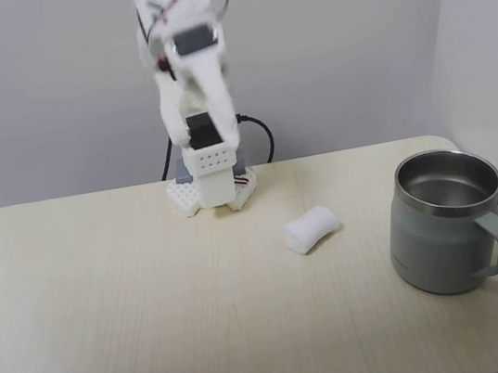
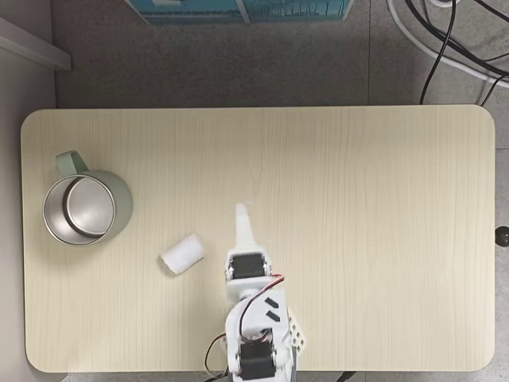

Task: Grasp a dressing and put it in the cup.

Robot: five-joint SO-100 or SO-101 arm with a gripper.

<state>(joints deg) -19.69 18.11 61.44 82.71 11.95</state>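
The dressing [image 1: 312, 230] [image 2: 182, 253] is a small white soft roll lying on its side on the light wooden table. The cup [image 1: 447, 223] [image 2: 86, 208] is a squat grey-green mug with a steel rim; it stands upright and nothing shows inside it. In the fixed view from above, its handle [image 2: 70, 162] points toward the far edge. My gripper [image 2: 241, 213] hangs over the table in front of the arm's base, its tip a short way right of the dressing and not touching it. Its jaws look pressed together into one narrow point, with nothing in them. The white arm [image 1: 190, 73] is blurred.
The arm's base [image 1: 214, 194] [image 2: 293, 336] sits at one long edge of the table [image 2: 358, 199]. Walls close in behind and beside the table in the front-facing fixed view. Off the table, black cables [image 2: 445, 48] and a blue box [image 2: 238, 9] lie on the floor.
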